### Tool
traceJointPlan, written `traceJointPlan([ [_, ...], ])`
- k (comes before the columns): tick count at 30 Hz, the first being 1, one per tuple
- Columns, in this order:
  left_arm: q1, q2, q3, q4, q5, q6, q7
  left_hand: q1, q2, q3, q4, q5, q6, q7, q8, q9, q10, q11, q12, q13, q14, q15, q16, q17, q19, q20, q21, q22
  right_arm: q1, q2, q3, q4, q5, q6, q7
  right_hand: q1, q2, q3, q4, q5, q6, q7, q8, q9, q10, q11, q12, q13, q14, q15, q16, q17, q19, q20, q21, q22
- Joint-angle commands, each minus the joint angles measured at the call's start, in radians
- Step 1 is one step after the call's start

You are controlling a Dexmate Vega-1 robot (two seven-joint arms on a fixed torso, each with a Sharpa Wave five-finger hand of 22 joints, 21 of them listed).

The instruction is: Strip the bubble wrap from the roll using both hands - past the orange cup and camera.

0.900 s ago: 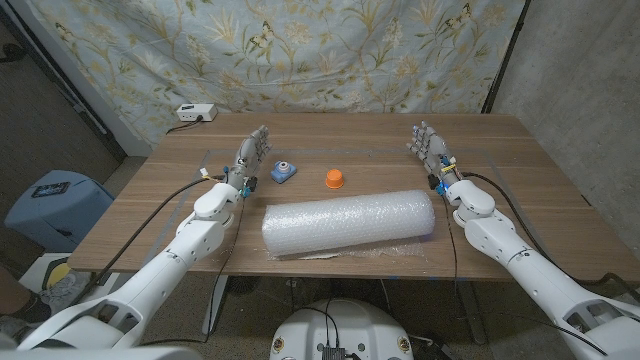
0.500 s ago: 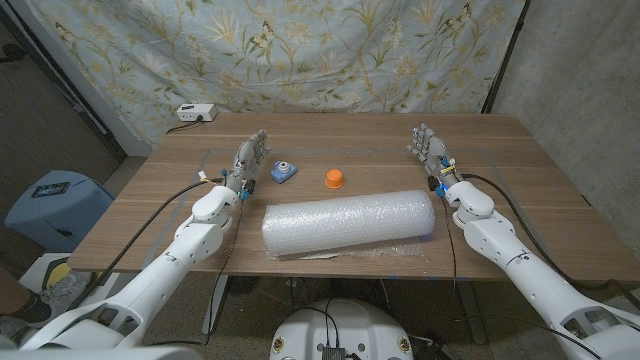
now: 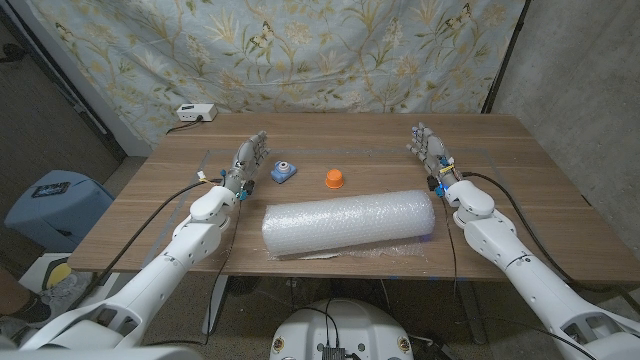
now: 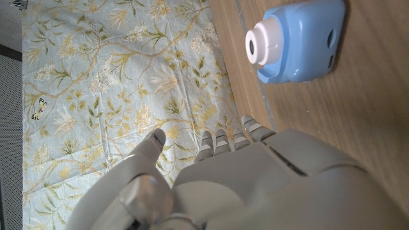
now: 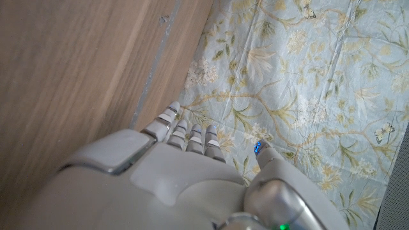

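Near the middle of the frame, the bubble wrap roll (image 3: 349, 223) lies on the wooden table (image 3: 540, 175), with the orange cup (image 3: 334, 178) and the blue toy camera (image 3: 283, 172) just above it in the picture. Nothing much has changed in the last second. The left hand (image 3: 247, 157) sits at the left end of the roll, fingers apart, holding nothing. The right hand (image 3: 429, 147) sits at the right end, fingers apart too, also empty. Neither one touches the wrap. So the pulling has not started yet, I think.
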State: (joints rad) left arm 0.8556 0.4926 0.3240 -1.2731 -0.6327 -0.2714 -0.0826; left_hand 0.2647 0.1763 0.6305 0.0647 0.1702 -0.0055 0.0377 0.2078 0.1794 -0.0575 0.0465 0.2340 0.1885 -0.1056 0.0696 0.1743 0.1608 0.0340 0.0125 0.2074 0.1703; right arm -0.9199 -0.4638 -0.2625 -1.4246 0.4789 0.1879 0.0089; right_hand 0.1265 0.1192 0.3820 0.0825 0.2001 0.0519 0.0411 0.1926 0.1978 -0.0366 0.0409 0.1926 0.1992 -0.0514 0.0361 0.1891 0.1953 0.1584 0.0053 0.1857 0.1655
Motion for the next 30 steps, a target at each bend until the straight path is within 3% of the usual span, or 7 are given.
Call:
traceJointPlan([
  [1, -0.017, -0.011, -0.004, 0.027, 0.004, -0.001, -0.023, 0.012, -0.003, 0.001, -0.009, 0.004, 0.003, 0.01, -0.002, 0.004, -0.01, -0.001, -0.004, 0.004, -0.008, 0.003, 0.001, 0.004, 0.007, 0.007, -0.001, 0.002, -0.029, -0.033, 0.014, -0.088, -0.069, -0.043, -0.024, 0.013, -0.004, 0.004, -0.009, 0.005, 0.009, 0.001, 0.007, 0.002, 0.001, 0.008, 0.006, 0.003, -0.003, 0.003, 0.008, -0.001, 0.005, 0.004, 0.006, 0.005],
  [23, 0.007, 0.0, -0.018, -0.013, 0.0, -0.009, -0.026, 0.019, -0.005, 0.001, -0.02, 0.003, 0.004, 0.008, -0.007, 0.004, -0.009, 0.001, -0.007, 0.004, -0.01, 0.006, 0.0, 0.004, 0.004, 0.01, -0.006, 0.003, -0.071, -0.103, 0.004, -0.239, -0.124, -0.113, -0.024, 0.03, -0.011, 0.005, -0.032, 0.002, 0.009, 0.004, 0.008, 0.002, 0.003, 0.011, 0.007, 0.003, 0.0, 0.01, 0.008, -0.004, 0.008, 0.01, 0.007, 0.005],
  [30, 0.011, 0.0, -0.021, -0.018, -0.002, -0.015, -0.024, 0.02, -0.005, 0.0, -0.023, 0.003, 0.004, 0.007, -0.009, 0.004, -0.01, 0.004, -0.008, 0.004, -0.01, 0.009, 0.0, 0.004, 0.003, 0.011, -0.007, 0.003, -0.069, -0.145, -0.011, -0.298, -0.175, -0.142, -0.018, 0.037, -0.013, 0.007, -0.041, 0.0, 0.009, 0.006, 0.008, 0.002, 0.005, 0.012, 0.009, 0.002, 0.001, 0.013, 0.008, -0.005, 0.009, 0.012, 0.007, 0.005],
])
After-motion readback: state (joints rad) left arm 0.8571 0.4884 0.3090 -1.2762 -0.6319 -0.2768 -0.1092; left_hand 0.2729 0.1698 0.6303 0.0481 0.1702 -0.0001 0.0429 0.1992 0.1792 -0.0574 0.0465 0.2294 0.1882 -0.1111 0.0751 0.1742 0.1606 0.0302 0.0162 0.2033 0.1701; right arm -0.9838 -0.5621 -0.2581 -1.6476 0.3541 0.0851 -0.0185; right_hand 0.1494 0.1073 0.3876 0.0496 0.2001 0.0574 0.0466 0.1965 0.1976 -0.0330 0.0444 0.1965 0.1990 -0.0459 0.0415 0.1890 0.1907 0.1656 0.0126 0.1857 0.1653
